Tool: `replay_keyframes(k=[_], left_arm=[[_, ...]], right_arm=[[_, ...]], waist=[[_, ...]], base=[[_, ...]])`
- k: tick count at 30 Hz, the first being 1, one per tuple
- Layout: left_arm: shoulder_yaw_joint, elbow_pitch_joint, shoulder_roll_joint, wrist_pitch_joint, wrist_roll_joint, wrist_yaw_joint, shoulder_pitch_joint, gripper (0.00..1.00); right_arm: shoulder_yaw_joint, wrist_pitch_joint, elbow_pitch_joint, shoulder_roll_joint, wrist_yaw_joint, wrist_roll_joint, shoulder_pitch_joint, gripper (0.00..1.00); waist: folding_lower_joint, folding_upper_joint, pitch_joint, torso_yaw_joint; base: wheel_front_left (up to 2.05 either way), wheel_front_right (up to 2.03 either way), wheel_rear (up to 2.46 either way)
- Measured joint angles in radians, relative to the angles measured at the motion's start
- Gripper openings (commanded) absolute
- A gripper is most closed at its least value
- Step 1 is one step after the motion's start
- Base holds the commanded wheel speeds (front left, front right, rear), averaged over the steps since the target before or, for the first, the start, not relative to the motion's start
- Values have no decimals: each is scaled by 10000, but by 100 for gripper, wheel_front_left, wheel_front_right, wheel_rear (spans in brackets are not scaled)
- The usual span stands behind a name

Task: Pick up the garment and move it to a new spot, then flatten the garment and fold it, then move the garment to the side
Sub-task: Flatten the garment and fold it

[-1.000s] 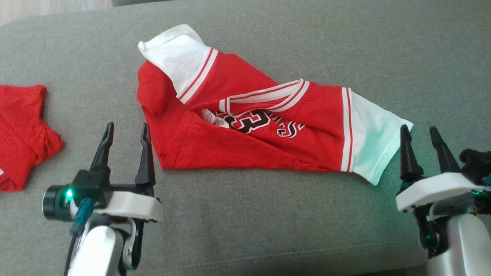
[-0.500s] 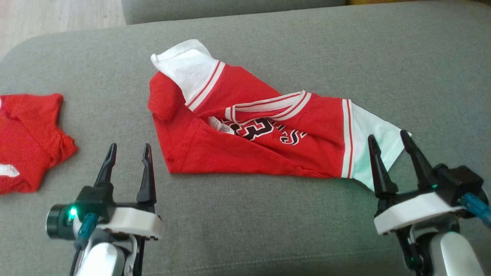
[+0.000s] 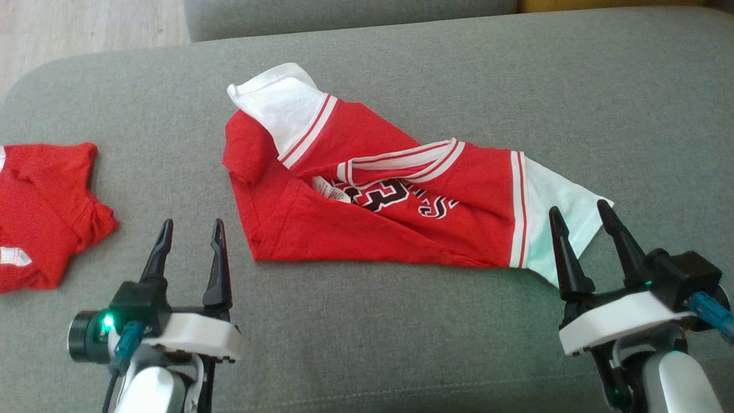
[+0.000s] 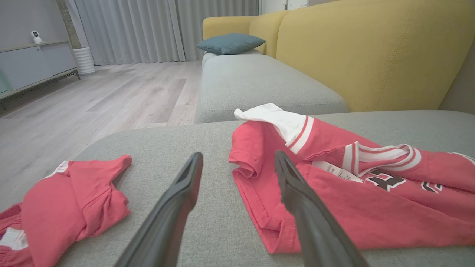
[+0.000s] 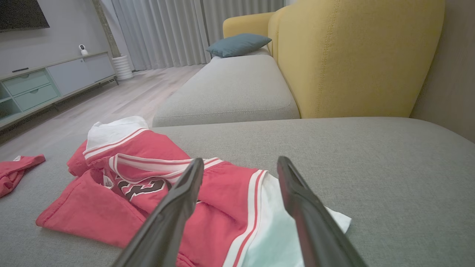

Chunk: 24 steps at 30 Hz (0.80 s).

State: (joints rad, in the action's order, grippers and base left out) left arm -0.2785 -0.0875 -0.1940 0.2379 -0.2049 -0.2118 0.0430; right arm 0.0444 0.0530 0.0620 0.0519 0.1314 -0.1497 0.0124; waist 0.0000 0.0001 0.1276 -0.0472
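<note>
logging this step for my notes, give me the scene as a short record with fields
surface: grey cushion
garment: red and white shirt, crumpled, folded over itself, not flat
left tool: open, empty, beside the shirt's left edge, apart from it
right tool: open, empty, at the white sleeve; contact unclear
other: second red garment at the cushion's left edge
</note>
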Motion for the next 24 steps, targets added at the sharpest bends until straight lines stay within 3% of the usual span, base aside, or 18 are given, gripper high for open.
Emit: replay_keyframes(k=[7,17,24], left_arm=[[-291,21,-63,-280,0,128,92,100],[-1310,-1630,445,-2721,-819,1745,2879,100],[-1235,-3850,673,-4272,-1616,2224,4237,100]], right_arm=[[-13,61,35,-15,0,0,-2,100],[132,102,50,-36,0,0,-147,100],[201,100,-96,-40,0,-88,-443,100]], waist=[[0,0,120,6],[0,0,677,-72],[0,0,1020,-427]], base=[[0,0,0],[0,0,0],[0,0,0]])
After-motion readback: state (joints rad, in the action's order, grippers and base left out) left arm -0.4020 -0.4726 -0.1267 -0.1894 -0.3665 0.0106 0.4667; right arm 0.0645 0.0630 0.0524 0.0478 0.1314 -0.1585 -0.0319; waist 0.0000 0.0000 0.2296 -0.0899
